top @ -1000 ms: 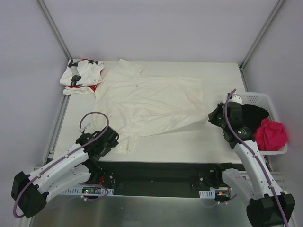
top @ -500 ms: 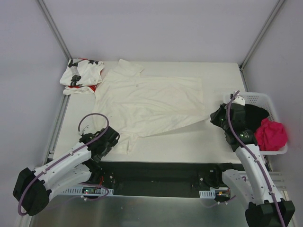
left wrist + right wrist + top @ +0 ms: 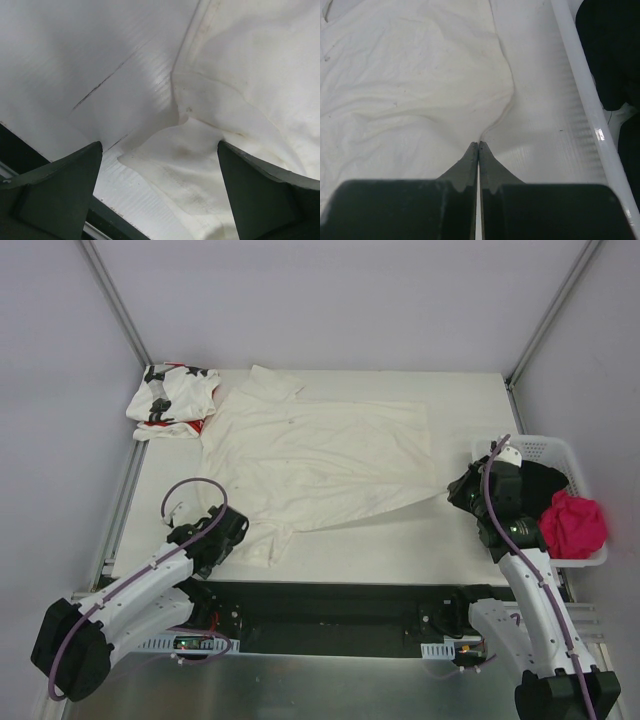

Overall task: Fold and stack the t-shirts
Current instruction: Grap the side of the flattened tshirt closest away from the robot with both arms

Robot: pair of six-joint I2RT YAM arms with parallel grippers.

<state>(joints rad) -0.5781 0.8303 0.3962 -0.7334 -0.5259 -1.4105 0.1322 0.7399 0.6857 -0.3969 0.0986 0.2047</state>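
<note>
I'm working in what looks like a robotics lab test cell: the white table (image 3: 450, 540) is boxed in by plain pale wall panels (image 3: 330, 300) held by bare metal posts (image 3: 112, 302). The left arm (image 3: 140, 585) and right arm (image 3: 535, 590), both white machine limbs, are bolted to a dark base rail (image 3: 330, 615) at the near edge, with purple cables (image 3: 185, 485) looping loose and small circuit boards (image 3: 190, 643) exposed below. A cream t-shirt (image 3: 320, 455) lies spread askew and rumpled on that tabletop.
</note>
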